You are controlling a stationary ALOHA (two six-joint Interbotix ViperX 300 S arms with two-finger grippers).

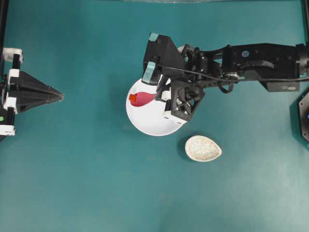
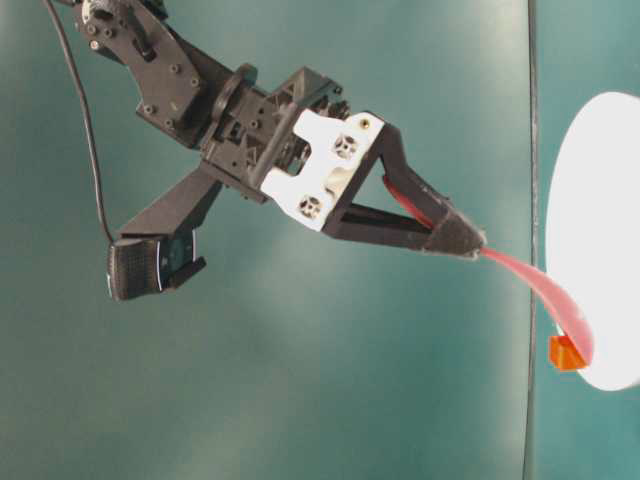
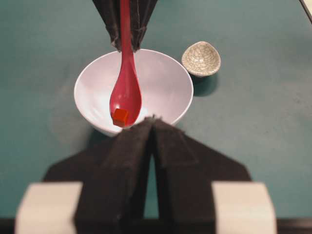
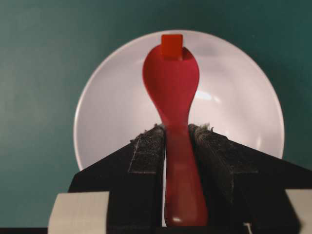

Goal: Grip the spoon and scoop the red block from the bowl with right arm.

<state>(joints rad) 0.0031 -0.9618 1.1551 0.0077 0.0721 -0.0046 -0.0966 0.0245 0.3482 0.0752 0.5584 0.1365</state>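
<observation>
My right gripper (image 4: 176, 129) is shut on the handle of the glossy pink spoon (image 4: 171, 83). The spoon's scoop reaches out over the inside of the white bowl (image 4: 234, 112). The small red block (image 4: 172, 46) sits at the far tip of the scoop. From overhead, the spoon (image 1: 142, 99) with the block (image 1: 133, 98) lies over the left half of the bowl (image 1: 145, 128), and the right gripper (image 1: 161, 94) comes in from the right. My left gripper (image 1: 60, 96) is shut and empty at the left edge, pointing toward the bowl (image 3: 165, 83).
A small speckled beige egg-shaped dish (image 1: 203, 148) stands on the teal table just right of and in front of the bowl. The right arm's black links (image 1: 251, 60) stretch across the upper right. A black frame piece (image 1: 303, 113) is at the right edge.
</observation>
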